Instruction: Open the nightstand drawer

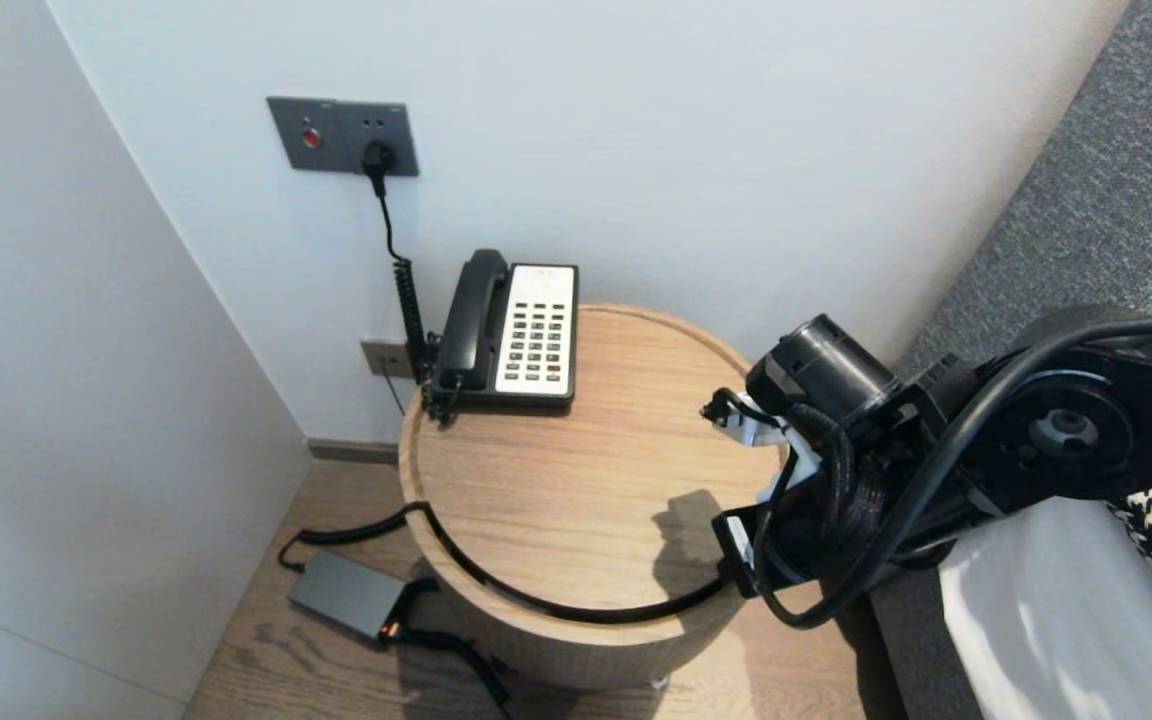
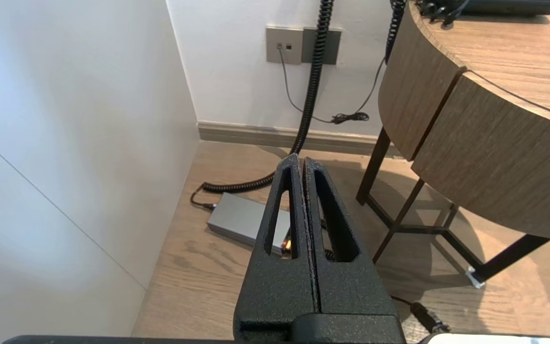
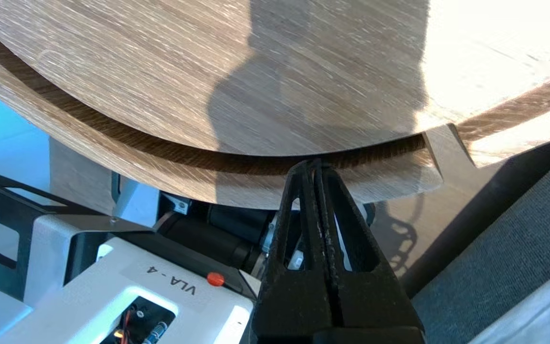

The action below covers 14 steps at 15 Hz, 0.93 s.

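Right hand (image 3: pixel 316 165), pinched together, at the worktop rim (image 3: pixel 170 174); left hand (image 2: pixel 299 160) parked, closed; telephone handset (image 1: pixel 471 310) seems light, rigid: grasp midway

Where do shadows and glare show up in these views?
Head view: the right arm casts a shadow on the round table. Right wrist view: that shadow lies beyond the shut right gripper, with sunlit glare washing out the tabletop's edge. Left wrist view: the table's shadow falls on the floor past the shut left gripper.
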{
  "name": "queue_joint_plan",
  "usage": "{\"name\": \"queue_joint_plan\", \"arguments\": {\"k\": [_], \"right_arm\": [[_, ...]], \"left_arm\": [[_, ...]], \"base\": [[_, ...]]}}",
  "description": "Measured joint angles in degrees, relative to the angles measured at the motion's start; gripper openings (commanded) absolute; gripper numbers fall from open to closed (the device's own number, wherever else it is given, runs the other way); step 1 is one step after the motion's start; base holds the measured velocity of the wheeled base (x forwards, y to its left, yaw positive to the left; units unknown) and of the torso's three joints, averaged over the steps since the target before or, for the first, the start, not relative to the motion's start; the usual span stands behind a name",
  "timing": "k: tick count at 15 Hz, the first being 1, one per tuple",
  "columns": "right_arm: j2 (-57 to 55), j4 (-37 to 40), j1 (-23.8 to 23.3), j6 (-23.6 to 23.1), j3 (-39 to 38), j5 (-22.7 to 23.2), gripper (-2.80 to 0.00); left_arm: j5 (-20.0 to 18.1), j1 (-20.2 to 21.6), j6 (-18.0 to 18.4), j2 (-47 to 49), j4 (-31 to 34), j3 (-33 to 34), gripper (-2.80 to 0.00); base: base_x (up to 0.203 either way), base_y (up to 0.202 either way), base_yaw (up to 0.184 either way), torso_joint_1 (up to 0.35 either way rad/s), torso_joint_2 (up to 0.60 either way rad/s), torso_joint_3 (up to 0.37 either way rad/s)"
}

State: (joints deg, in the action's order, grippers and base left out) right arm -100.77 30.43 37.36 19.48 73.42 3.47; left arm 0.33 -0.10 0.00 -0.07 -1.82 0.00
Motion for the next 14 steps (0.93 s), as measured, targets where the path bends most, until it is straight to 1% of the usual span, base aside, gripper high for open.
{"name": "queue_joint_plan", "arguments": {"k": [4, 14], "right_arm": [[-0.6, 0.0, 0.3, 0.1, 0.2, 0.0, -2.8], [-1.1, 0.0, 0.6, 0.1, -2.9, 0.3, -2.8]], "left_arm": [[0.0, 0.0, 0.0, 0.0, 0.0, 0.0, -2.8], [0.0, 0.0, 0.0, 0.0, 0.0, 0.0, -2.8]], "base": [[0.0, 0.0, 0.0, 0.0, 0.0, 0.0], [0.0, 0.0, 0.0, 0.0, 0.0, 0.0]]}}
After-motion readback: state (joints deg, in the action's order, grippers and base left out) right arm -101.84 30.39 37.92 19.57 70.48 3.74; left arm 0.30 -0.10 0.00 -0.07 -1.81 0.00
